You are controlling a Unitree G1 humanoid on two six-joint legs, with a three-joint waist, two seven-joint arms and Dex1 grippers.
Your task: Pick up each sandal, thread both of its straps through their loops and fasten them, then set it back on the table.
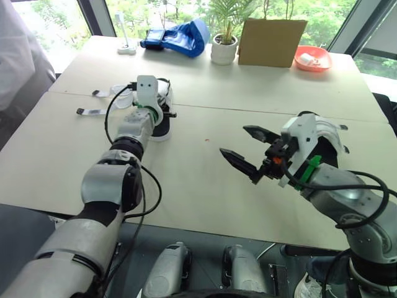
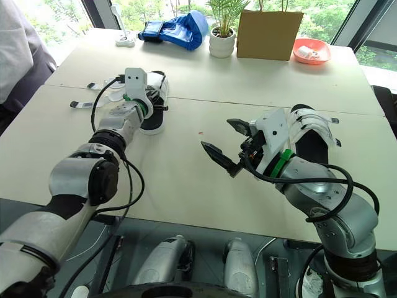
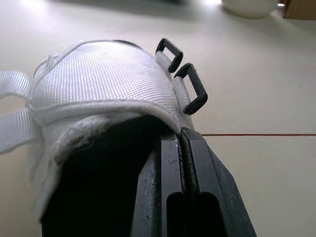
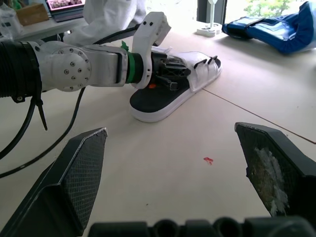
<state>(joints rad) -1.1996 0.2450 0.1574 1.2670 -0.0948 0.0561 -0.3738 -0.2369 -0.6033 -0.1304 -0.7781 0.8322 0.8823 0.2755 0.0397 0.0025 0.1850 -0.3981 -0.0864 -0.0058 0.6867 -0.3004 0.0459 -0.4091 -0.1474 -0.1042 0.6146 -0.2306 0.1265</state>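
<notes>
The first sandal (image 4: 173, 86) is seen lying on the tabletop (image 1: 186, 186), upper left of centre. The left claw (image 3: 181, 133) is pressed together, its tips tucked into that sandal. The right claw (image 1: 232, 139) is held spread apart above the tabletop at centre right, with the second sandal (image 2: 313, 139) lying just behind it.

The left arm (image 1: 115, 180) reaches far forward, nearly straight, with its wrist (image 1: 139, 121) held low; the left gripper (image 3: 181, 140) has both black fingers (image 3: 197, 165) pressed flat together. The right arm (image 1: 347, 198) is bent at the elbow and turned inward, and the right gripper (image 1: 233, 140) hangs with its fingers spread wide, tips pointing towards the left arm
</notes>
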